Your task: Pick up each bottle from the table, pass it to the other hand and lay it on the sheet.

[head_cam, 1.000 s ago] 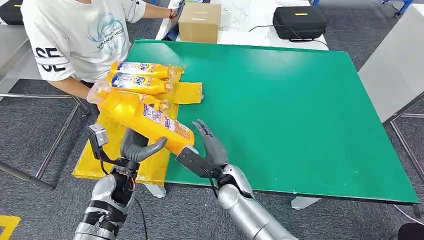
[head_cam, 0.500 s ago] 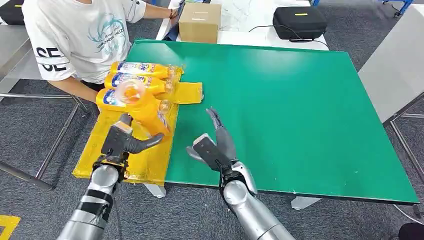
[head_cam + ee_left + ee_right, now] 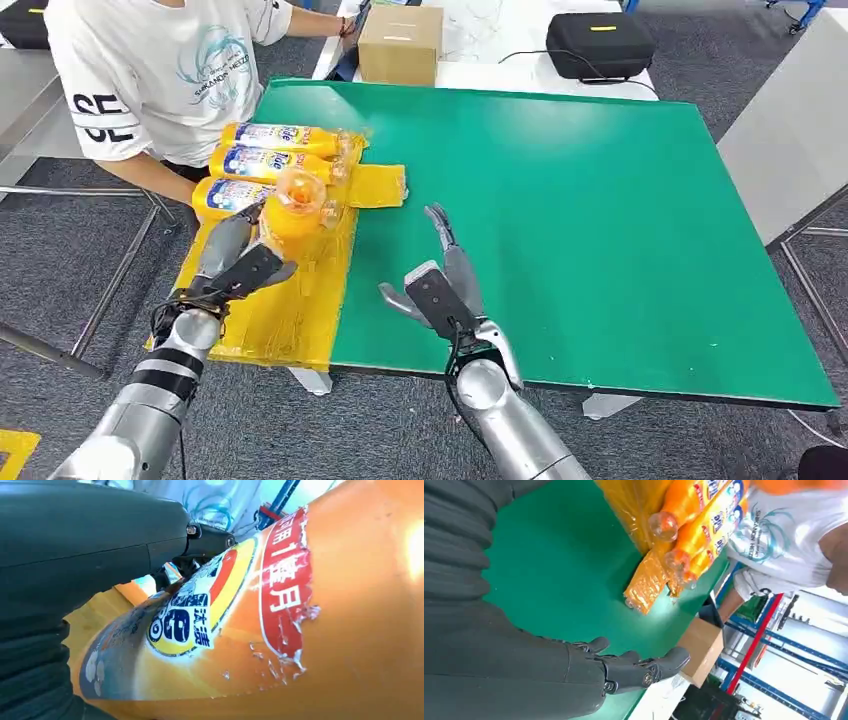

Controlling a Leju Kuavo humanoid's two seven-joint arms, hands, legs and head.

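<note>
Orange bottle point(image 3: 292, 208) gripped above yellow sheet point(image 3: 285, 310), beside three lying bottles point(image 3: 272, 152).

Glossy plastic bottle point(image 3: 310, 630) with peeling label, crinkly shiny sheet point(image 3: 290, 310), matt table point(image 3: 600, 220)

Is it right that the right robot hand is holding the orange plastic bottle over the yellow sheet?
No, the left robot hand holds the orange plastic bottle over the yellow sheet; the head view shows the right robot hand empty.

Head looks down; wrists close; bottles point(image 3: 270, 160) shared.
</note>
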